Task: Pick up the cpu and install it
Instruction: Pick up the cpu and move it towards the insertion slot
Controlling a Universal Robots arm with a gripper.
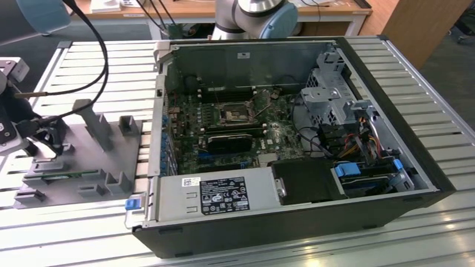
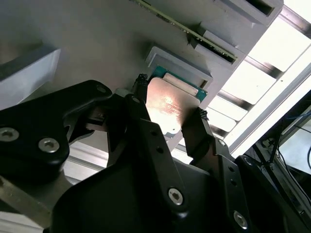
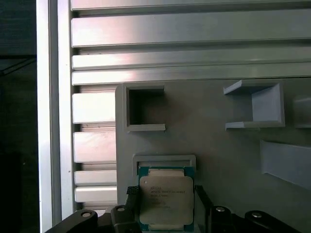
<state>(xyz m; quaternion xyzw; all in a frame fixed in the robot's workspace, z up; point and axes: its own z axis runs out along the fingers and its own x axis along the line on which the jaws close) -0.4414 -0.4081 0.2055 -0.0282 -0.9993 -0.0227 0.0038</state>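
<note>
The cpu (image 3: 166, 200) is a flat silvery square with a green rim. It lies in a shallow pocket of the grey fixture plate (image 3: 218, 145), which sits at the exterior view's left (image 1: 111, 161). My gripper (image 3: 166, 194) reaches down over it, one black finger against each of two opposite edges. In the second wrist view the fingers (image 2: 197, 128) press both sides of the shiny cpu (image 2: 170, 107), so my gripper (image 2: 170, 104) is shut on it while it still rests in the pocket. In the exterior view the gripper (image 1: 37, 139) hangs over the plate's far-left part.
An open computer case (image 1: 415, 167) lies at the middle and right of the slatted metal table (image 1: 445, 111). Inside it, the motherboard has a dark square socket (image 1: 236, 114). Upright grey holders (image 1: 100, 128) rise from the fixture plate. A black cable (image 1: 100, 61) trails above it.
</note>
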